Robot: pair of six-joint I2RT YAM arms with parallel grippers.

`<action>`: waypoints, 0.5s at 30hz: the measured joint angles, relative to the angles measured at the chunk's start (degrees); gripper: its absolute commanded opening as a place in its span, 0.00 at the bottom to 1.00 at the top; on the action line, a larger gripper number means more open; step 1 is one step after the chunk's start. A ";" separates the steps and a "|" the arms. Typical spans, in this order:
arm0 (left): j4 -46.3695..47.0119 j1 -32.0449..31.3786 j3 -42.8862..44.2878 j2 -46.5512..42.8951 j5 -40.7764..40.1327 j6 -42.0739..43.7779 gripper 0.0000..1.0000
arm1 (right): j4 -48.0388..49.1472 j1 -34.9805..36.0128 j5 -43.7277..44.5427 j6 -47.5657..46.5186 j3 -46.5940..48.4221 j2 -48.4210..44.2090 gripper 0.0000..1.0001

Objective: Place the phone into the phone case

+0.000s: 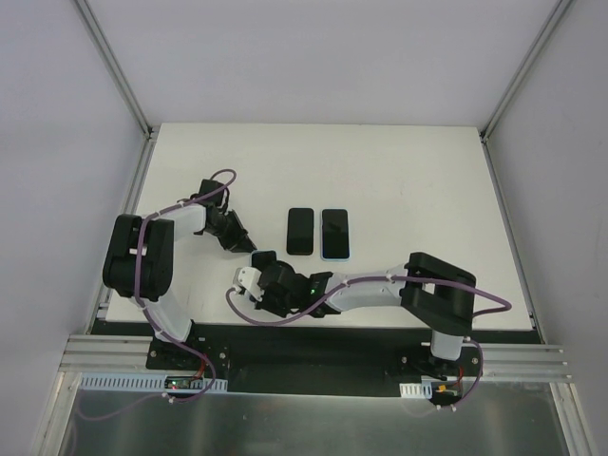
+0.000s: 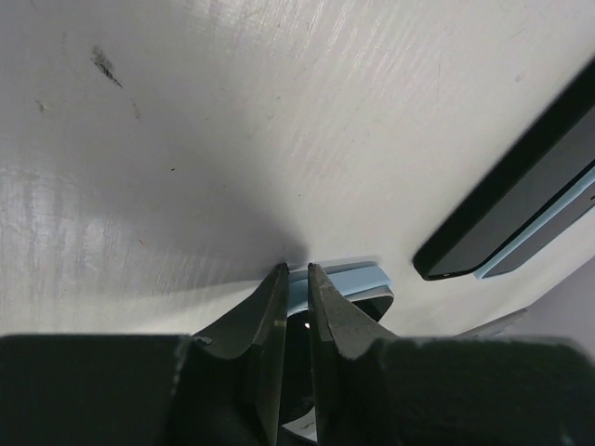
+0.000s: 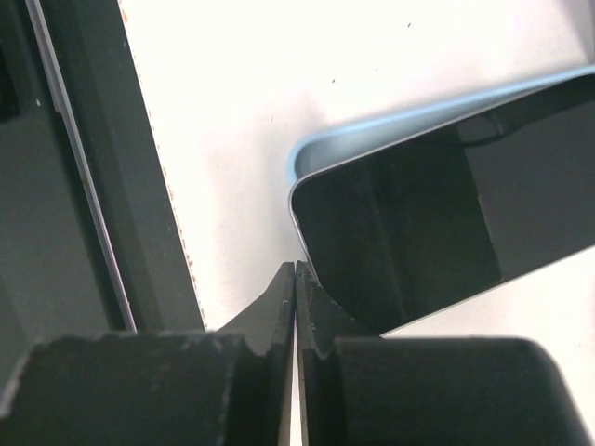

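Left wrist view cuts two spare flat things off at its right border. A small pale-blue piece just past the tips of the left gripper is half hidden by the fingers, and what it is cannot be told. Right wrist view crops a dark slab on the right. A pale-blue rim curves round its corner, but whether that rim belongs to this slab or to something behind it is unclear.

From above, a spare phone is a flat, all-black rectangle with rounded corners, lying in the middle of the table. Just beside it on its right lies another spare thing, the same shape, with a thin light-blue rim round a dark glossy middle. Whether that middle is lining or screen I cannot tell. The two lie parallel with a thin gap between them. The table is matt white, faintly scuffed and streaked close up. A dark strip runs along its edge in the right wrist view.

The left gripper's black tapering fingers stand nearly together with a thin slit between them. Pale blue shows in the slit, but whether they pinch it cannot be told. The right gripper has its fingers pressed tip to tip, holding nothing, just beside the slab's corner.
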 measured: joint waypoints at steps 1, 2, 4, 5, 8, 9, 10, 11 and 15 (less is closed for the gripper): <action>0.55 -0.07 -0.35 -0.15 0.13 -0.39 0.14 | -0.09 -0.15 -0.02 0.00 0.83 0.44 0.01; 1.03 -0.11 -0.68 -0.31 0.20 -0.72 0.14 | -0.22 -0.35 -0.22 0.00 1.62 0.79 0.01; 2.23 -0.17 -1.57 -0.70 0.20 -1.20 0.14 | -0.37 -0.63 -0.55 0.11 2.38 1.09 0.02; 2.91 -0.20 -2.10 -1.05 0.20 -1.44 0.14 | -0.42 -0.74 -0.87 0.17 2.69 1.25 0.01; 4.11 -0.26 -3.34 -1.97 0.17 -2.16 0.15 | -0.61 -0.90 -1.31 0.24 3.10 1.64 0.01; 4.42 -0.42 -3.58 -2.25 0.15 -2.34 0.16 | -0.63 -0.92 -1.40 0.35 3.10 1.68 0.01; 4.61 -0.55 -3.74 -2.47 -0.07 -2.45 0.19 | -0.70 -0.98 -1.55 0.44 3.10 1.68 0.02; 4.66 -0.59 -3.80 -2.69 -0.24 -2.47 0.22 | -0.72 -1.07 -1.75 0.59 3.10 1.68 0.01; 3.54 -0.92 -3.45 -3.72 -1.16 -2.43 0.36 | -1.68 -1.46 -2.69 1.14 3.10 1.36 0.02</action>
